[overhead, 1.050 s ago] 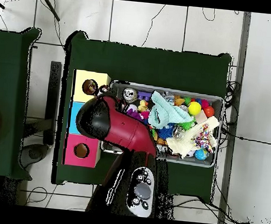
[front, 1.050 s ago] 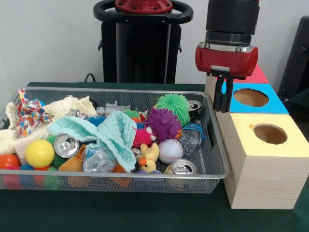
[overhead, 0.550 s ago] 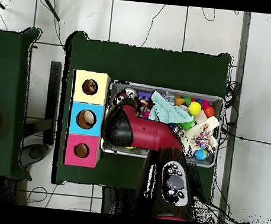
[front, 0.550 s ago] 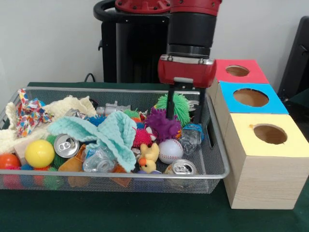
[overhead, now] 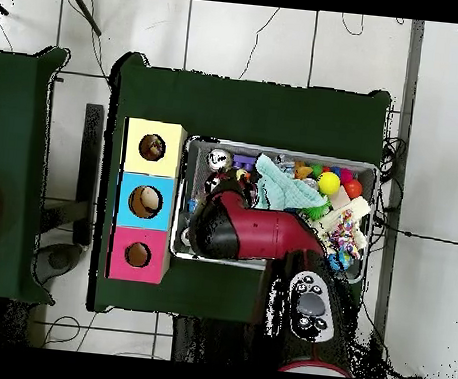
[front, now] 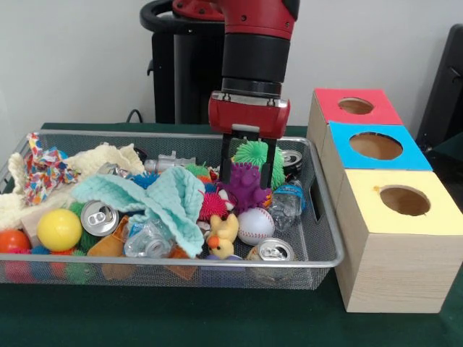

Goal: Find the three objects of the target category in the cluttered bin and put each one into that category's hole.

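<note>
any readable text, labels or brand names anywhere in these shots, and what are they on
No text can be read in either view.
Soda cans: only the silver tops show, no brand visible.
Three sorting boxes: plain coloured tops, no labels.
Patterned cloth: a colourful print, no legible words.

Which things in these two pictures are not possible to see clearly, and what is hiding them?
- Overhead view: the arm covers the bin's near-robot half and the tool itself.
- Front view: the mint cloth covers whatever lies under it.
- Front view: the purple spiky toy sits between the tool's prongs; contact cannot be judged.
- Both views: the insides of the yellow box are dark.
</note>
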